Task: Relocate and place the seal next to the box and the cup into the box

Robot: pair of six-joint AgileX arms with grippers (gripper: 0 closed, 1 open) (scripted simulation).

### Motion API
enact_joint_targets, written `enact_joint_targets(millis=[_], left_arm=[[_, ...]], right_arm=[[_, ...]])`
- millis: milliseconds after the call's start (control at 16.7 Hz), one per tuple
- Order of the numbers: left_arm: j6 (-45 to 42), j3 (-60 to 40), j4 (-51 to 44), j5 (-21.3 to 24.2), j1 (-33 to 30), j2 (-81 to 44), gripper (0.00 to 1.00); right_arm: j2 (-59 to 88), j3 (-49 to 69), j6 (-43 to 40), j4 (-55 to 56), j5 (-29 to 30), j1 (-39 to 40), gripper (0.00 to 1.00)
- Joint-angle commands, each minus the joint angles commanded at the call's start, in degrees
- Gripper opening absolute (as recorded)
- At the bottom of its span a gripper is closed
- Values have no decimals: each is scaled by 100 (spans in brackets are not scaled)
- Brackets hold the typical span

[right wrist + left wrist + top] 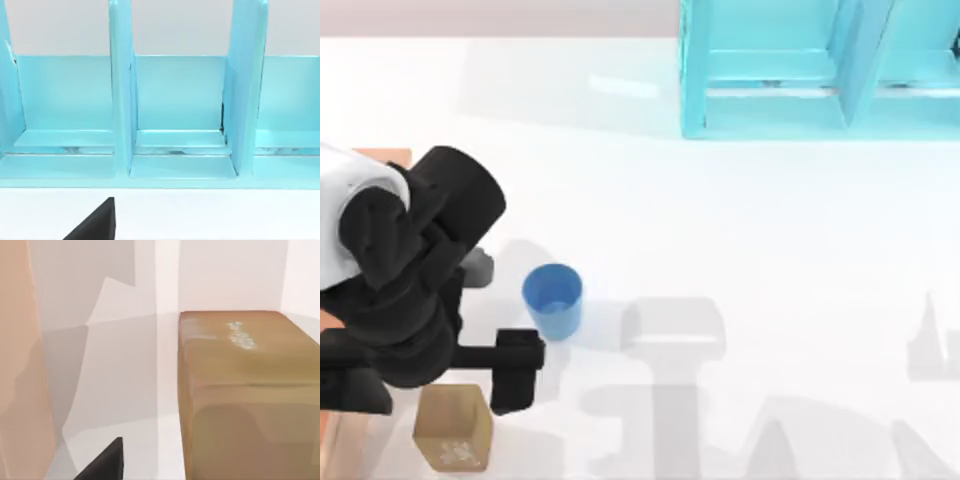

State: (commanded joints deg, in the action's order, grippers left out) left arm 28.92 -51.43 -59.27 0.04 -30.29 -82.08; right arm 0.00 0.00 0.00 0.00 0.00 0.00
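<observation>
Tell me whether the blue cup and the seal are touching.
Apart. In the top view, the cup stands on the table with bare white surface between it and the seal, which sits nearer the front edge.

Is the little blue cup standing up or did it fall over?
Standing up. From above, the small blue round cup shows its round open rim facing upward on the white table.

place: rendered simulation tabletop, no real room | surface: plain white table (740,220) under my arms, flat and featureless | far right: cyan shelf unit (820,70) with open compartments | look: smooth textureless surfaces, soft computed shadows, blank pale backdrop behind the shelf
</observation>
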Motion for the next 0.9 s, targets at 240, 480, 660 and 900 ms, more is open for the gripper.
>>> enact_joint_targets(millis=[240, 480, 660, 900], left_arm=[[2, -19, -18, 0, -3, 2, 100], [49, -655, -679, 5, -8, 26, 100], [57, -1393, -1564, -3, -26, 85, 100], [41, -2085, -2291, -1, -39, 200, 100]], right_arm=[[0, 0, 0, 0, 0, 0, 100], [0, 0, 0, 0, 0, 0, 100], [0, 0, 0, 0, 0, 0, 100], [0, 0, 0, 0, 0, 0, 100]])
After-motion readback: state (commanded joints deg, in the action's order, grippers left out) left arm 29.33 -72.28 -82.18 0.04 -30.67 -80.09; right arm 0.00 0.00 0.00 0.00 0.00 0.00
